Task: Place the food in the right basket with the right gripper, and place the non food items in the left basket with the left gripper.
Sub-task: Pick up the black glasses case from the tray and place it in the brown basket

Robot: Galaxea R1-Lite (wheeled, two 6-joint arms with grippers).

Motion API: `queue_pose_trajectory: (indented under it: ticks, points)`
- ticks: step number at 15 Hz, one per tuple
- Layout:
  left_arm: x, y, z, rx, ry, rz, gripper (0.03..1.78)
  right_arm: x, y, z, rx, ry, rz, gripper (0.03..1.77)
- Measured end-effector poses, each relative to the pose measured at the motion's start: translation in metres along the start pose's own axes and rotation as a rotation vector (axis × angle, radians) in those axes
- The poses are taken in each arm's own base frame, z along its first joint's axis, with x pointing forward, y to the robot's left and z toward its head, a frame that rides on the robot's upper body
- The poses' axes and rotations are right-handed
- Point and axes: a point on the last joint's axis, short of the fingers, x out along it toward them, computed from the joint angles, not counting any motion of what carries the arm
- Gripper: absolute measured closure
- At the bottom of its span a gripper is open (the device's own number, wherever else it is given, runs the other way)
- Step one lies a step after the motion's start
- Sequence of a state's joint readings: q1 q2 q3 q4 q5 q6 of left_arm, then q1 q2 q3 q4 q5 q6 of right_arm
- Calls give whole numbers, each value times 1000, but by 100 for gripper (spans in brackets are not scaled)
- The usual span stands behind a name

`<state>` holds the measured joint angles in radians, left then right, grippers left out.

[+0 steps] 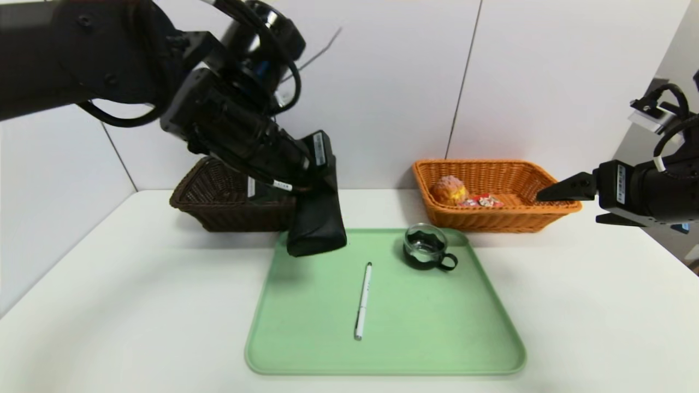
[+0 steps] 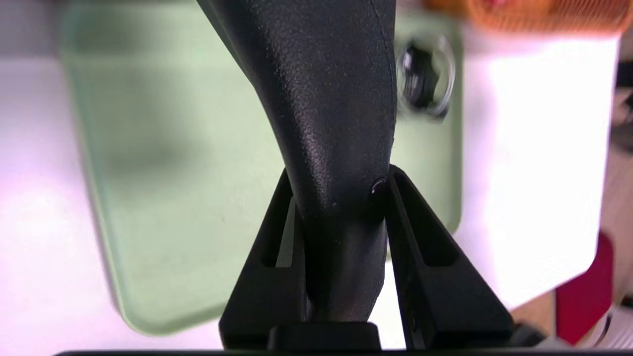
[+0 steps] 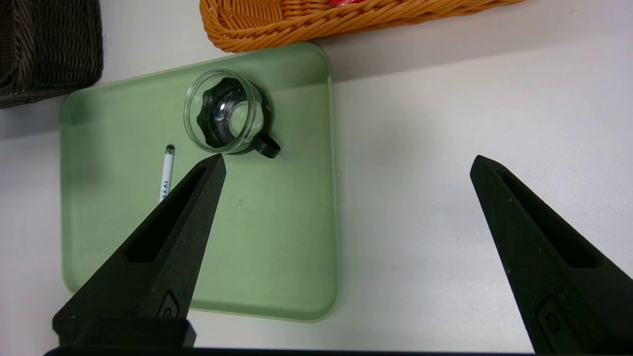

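Head view — left hand (image 1: 322, 180) clamps black pouch (image 1: 317, 224), dangling over tray (image 1: 426, 327) (dark basket (image 1: 218, 202) behind); right hand (image 1: 568, 204) agape.

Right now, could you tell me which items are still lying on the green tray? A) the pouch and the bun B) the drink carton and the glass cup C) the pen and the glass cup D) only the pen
C: only the white pen and the glass cup lie on the green tray; the black pouch hangs from the left hand.
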<state>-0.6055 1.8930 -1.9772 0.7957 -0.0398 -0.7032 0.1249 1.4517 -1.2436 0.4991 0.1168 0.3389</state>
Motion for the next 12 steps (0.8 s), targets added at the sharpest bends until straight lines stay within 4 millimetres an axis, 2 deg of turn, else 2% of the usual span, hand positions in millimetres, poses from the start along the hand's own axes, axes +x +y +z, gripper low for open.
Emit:
queue_pose_trajectory:
  ticks: [4,6,9,12]
  points:
    - [-17,45,48,-152,-216,57,133,1,-1,0,4,2,-5,9]
    - [-15,66,68,-277,-306,66,133,1,-1,-1,5,7,-6,9]
    - [11,87,83,-497,-379,94,133,3,-2,-3,8,16,-9,9]
    - [50,109,92,-674,-419,137,133,4,-3,-5,9,24,-12,9]
